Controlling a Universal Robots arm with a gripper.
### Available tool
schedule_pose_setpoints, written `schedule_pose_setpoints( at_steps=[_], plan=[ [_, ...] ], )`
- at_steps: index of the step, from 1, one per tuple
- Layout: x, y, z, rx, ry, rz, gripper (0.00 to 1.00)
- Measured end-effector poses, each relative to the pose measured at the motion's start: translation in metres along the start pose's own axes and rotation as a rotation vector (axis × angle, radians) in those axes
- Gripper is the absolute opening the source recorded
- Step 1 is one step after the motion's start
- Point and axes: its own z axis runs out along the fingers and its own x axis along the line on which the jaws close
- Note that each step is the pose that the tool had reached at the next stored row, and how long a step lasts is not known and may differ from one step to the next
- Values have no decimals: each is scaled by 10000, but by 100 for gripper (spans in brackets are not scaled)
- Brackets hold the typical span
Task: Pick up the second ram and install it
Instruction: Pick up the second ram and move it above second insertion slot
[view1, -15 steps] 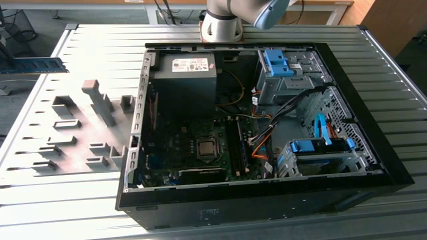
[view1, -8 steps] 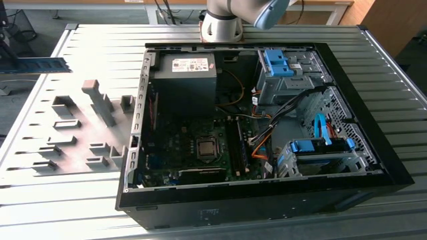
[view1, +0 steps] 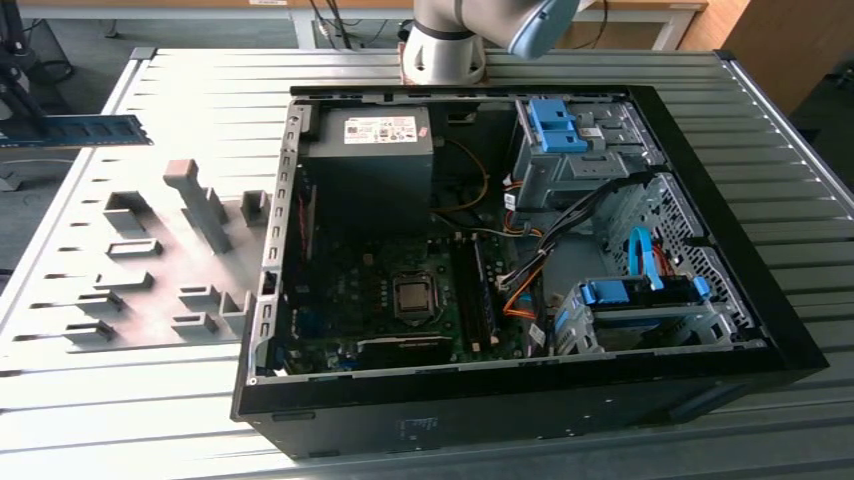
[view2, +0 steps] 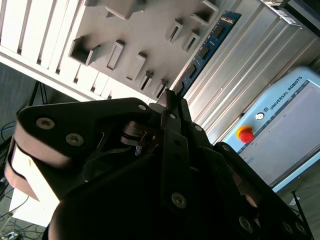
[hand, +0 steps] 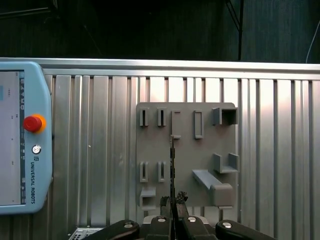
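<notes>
the exterior view shows the open computer case (view1: 534, 410); both wrist views show the gripper (hand: 172, 201) (view2: 170, 102) clenched on the second ram (hand: 172, 165) (view2: 207, 47), above a grey holder plate (hand: 185, 150).

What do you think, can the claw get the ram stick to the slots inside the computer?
Probably yes. The claw, shut on the ram stick, hangs over the grey holder plate beside the open computer case. The memory slots lie uncovered from above, though cables run close alongside.

You're looking at a robotics lab: slatted aluminium bench (view1: 134, 420), teach pendant (hand: 42, 100) with emergency stop, opened PC tower (view1: 534, 420).
</notes>
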Motion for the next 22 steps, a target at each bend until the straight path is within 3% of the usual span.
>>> schedule_pose_setpoints(
  at_steps=[22],
  plan=[
    [0, -222, -4, 0, 0, 0, 14]
  ],
)
